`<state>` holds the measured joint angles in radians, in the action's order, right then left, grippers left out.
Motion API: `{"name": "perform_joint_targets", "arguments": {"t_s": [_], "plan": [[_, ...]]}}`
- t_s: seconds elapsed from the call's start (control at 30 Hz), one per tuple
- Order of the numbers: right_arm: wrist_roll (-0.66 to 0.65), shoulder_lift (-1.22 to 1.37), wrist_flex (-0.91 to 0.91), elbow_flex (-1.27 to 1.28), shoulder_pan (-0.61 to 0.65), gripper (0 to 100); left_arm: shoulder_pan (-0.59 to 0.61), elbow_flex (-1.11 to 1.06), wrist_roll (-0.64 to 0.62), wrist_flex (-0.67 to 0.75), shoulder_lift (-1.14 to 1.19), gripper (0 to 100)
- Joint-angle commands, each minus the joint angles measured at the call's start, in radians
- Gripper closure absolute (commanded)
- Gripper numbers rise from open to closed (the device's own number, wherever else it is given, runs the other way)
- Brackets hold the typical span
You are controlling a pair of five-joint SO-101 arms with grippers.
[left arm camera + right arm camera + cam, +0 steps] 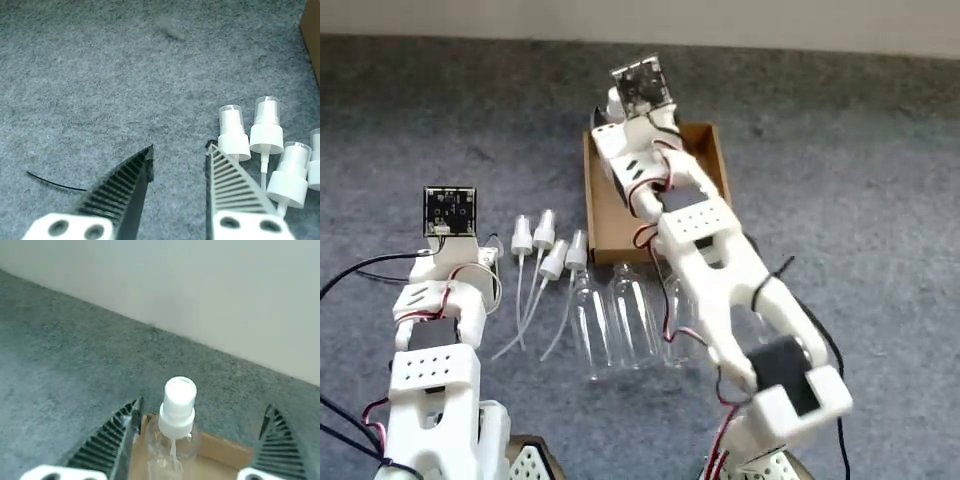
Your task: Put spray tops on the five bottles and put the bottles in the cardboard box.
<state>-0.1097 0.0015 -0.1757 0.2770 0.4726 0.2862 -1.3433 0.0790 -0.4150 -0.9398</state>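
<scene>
Your right gripper (pixel 202 407) is spread wide and isn't gripping anything. A capped bottle (pixel 172 442) stands upright between the fingers, much closer to one of them, and I can't tell if it touches that finger. Its spray top (pixel 178 402) is on, and the bottle sits inside the cardboard box (pixel 227 449), up against the box's wall. In the high view the box (pixel 605 215) is upper centre of the frame, and your right arm (pixel 720 270) runs from the lower right up over it.

Your left gripper (pixel 180 150) is parted about halfway, nothing in it, hanging over bare grey carpet (pixel 100 75). One finger tip sits just beside the nearest of the loose spray tops (pixel 233 132).

In the high view, four loose spray tops (pixel 543 230) lie in a cluster left of centre, tubes trailing toward the bottom of the frame. The uncapped bottles (pixel 592 322) lie side by side just right of them, below the box. I count four, and the right arm covers part of that row.
</scene>
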Motion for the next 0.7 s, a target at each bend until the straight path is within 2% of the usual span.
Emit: {"name": "perform_joint_targets", "arguments": {"t_s": [0.0,0.13,0.23,0.3,0.33,0.47,0.57,0.67], "plan": [[-0.011,-0.211,-0.364,-0.064,0.008,69.2,0.013,0.004,0.012,0.017,-0.008,84],[-0.008,-0.358,-0.708,-0.062,0.018,69.2,0.016,0.004,0.012,0.017,-0.008,84],[-0.015,-0.443,-0.88,-0.056,-0.024,69.1,0.016,0.004,0.012,0.017,-0.008,84],[-0.124,-0.473,-0.955,-0.054,-0.113,68.8,0.018,0.004,0.012,0.015,-0.008,84],[-0.189,-0.481,-0.974,-0.048,-0.162,68.7,0.018,0.004,0.012,0.014,-0.008,84],[-0.262,-0.466,-0.868,0.074,-0.331,63.7,0.016,0.004,0.012,0.015,-0.01,84],[-0.37,-0.397,-0.858,0.174,-0.394,64.6,0.015,0.004,0.012,0.017,-0.01,84],[-0.376,-0.286,-0.923,0.157,-0.426,65.6,0.015,0.004,0.012,0.014,-0.01,84]]}}
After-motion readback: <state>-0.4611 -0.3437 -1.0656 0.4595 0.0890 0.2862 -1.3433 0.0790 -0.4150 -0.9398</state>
